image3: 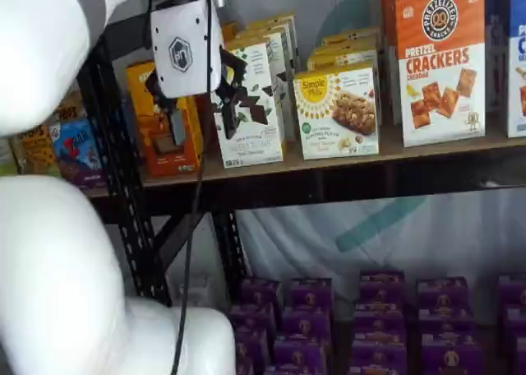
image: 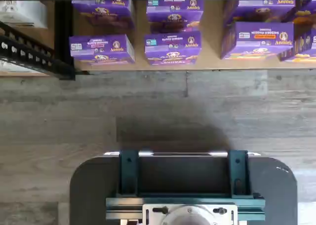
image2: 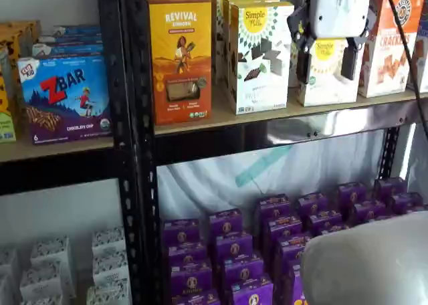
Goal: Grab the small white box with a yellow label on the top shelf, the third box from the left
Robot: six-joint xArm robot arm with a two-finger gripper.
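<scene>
We are seeing the white-bodied, black-fingered gripper (image2: 326,59) hanging open before the small white yellow-labelled box (image2: 329,77), gripping nothing. That box is sitting on the tan wooden top shelf (image2: 221,118).

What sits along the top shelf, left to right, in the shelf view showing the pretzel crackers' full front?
Orange box → tall white chocolate-square box → the small white box → orange pretzel crackers box, all on the top shelf.

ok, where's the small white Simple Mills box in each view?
Wrist view: not in it; only purple boxes, some other white boxes, shelf rack and floor.
Shelf view: small white box on the top shelf, partly behind the gripper.
Shelf view: box unobstructed, centre.
Shared landmark: orange-topped cracker box beside it.
</scene>
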